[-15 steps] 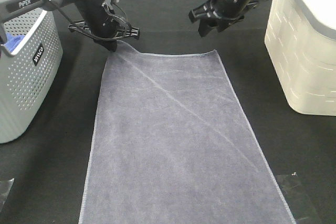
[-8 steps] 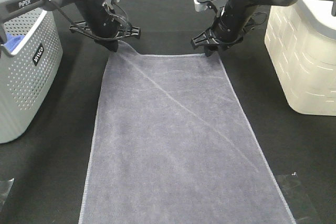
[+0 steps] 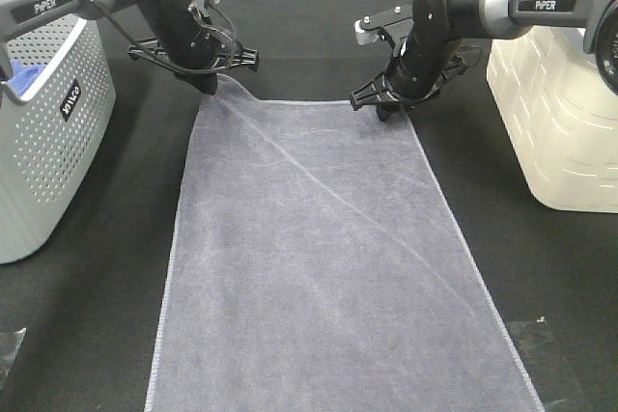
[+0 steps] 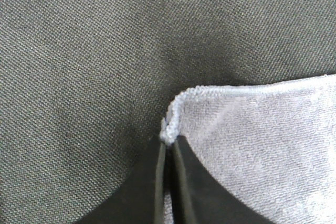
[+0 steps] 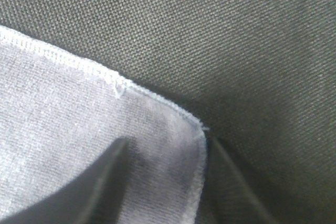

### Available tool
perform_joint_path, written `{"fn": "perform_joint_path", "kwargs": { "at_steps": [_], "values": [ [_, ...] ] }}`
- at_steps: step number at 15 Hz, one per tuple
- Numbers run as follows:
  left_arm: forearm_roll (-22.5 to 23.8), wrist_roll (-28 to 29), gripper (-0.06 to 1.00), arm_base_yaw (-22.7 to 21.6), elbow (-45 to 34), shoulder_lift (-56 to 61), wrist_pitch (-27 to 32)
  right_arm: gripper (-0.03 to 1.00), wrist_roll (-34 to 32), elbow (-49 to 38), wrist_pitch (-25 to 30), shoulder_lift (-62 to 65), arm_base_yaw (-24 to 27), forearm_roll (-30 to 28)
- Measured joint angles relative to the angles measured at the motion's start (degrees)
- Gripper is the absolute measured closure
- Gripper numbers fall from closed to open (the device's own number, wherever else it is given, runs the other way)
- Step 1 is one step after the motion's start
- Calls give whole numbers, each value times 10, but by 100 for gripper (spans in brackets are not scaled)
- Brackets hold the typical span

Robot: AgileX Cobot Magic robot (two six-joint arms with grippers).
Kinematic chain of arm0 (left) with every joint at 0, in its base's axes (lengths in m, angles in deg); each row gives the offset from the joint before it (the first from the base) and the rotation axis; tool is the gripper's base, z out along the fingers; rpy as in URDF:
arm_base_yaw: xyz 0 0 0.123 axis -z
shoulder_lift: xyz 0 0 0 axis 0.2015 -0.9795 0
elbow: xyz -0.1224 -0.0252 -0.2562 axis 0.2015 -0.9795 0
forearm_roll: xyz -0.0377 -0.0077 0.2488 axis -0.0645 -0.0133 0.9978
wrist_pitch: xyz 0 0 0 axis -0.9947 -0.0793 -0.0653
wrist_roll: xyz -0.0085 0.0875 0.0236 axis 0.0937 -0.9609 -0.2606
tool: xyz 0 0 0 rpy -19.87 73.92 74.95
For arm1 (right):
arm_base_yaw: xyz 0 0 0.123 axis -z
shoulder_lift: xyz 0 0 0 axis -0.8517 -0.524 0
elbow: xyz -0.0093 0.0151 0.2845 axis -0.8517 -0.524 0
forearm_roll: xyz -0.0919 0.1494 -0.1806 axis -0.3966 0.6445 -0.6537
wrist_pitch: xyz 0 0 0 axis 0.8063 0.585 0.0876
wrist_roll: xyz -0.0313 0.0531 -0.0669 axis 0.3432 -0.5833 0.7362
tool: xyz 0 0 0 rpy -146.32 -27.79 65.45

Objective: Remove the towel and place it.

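The grey-lavender towel lies spread lengthwise on the black table cover. Its far-left corner is raised a little, and my left gripper is shut on it. The left wrist view shows both fingers pressed together on the hemmed corner of the towel. At the far-right corner, my right gripper is down on the table. In the right wrist view its jaws stand apart and straddle the towel corner, one finger over the cloth and one over the black cover.
A grey perforated basket stands at the left edge with a bright blue cloth inside. On the right stands a cream lidded bin. Clear tape patches lie near the front corners.
My right arm has come down from above the table to the towel's far-right corner, and its jaws have narrowed somewhat. The left gripper and its raised corner have not moved.
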Motion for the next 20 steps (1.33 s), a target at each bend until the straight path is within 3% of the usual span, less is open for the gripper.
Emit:
{"fn": "perform_joint_path", "kwargs": {
  "at_steps": [1,3,5,8,12,15,20],
  "values": [
    [0,0,93,0,0,0,0,62,0,0,-1,-2,0,0],
    [0,0,93,0,0,0,0,92,0,2,-1,-4,-1,1],
    [0,-1,93,0,0,0,0,97,-1,2,-1,-5,-1,1],
    [16,-1,93,0,0,0,-1,97,-7,3,6,3,-1,-3],
    [49,-1,93,0,0,0,-41,97,-60,30,9,31,0,-67],
    [72,-1,93,0,0,0,-119,97,-73,66,-7,34,0,-101],
    [149,-1,93,0,0,0,-309,97,-132,67,-103,27,1,-182]
  ]
}}
